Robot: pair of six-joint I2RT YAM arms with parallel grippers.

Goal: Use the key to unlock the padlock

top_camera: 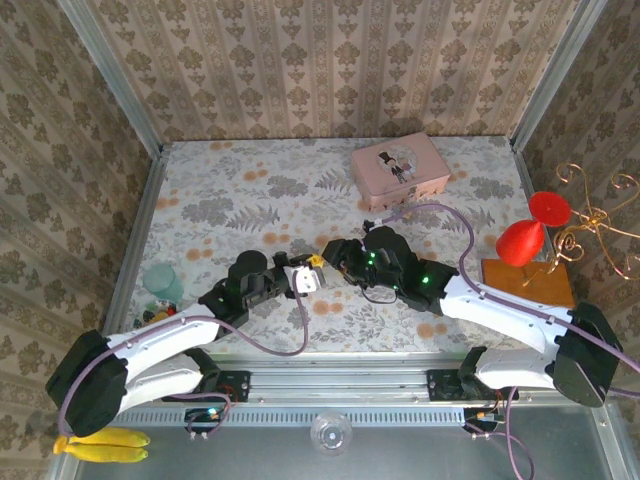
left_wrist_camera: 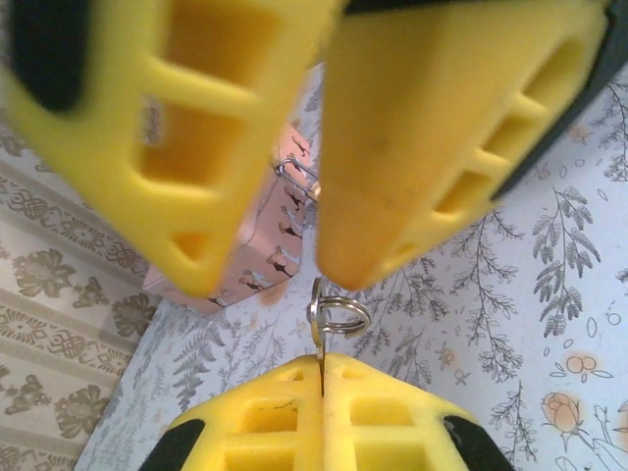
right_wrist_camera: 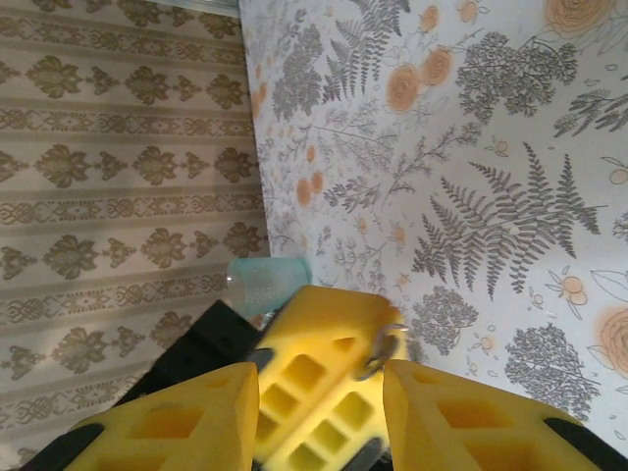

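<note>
My left gripper [top_camera: 305,277] [left_wrist_camera: 322,365] is shut on the key [left_wrist_camera: 320,339], which I see edge-on sticking out of the fingertips with its silver ring [left_wrist_camera: 340,317] hanging free. My right gripper [top_camera: 335,258] [right_wrist_camera: 319,378] faces it tip to tip over the middle of the table. Its yellow fingers [left_wrist_camera: 422,147] stand apart, and the left gripper's fingertips [right_wrist_camera: 324,363] sit in the gap between them. The key ring [right_wrist_camera: 383,348] lies against the inner face of one right finger. Nothing else shows between the right jaws. The padlock is partly in view on the pink tin.
A pink tin [top_camera: 400,168] [left_wrist_camera: 265,245] stands at the back right. A red goblet-shaped thing [top_camera: 528,235], a wooden block [top_camera: 528,282] and a gold wire stand [top_camera: 590,220] crowd the right edge. A teal cup [top_camera: 160,283] [right_wrist_camera: 267,283] sits at the left edge.
</note>
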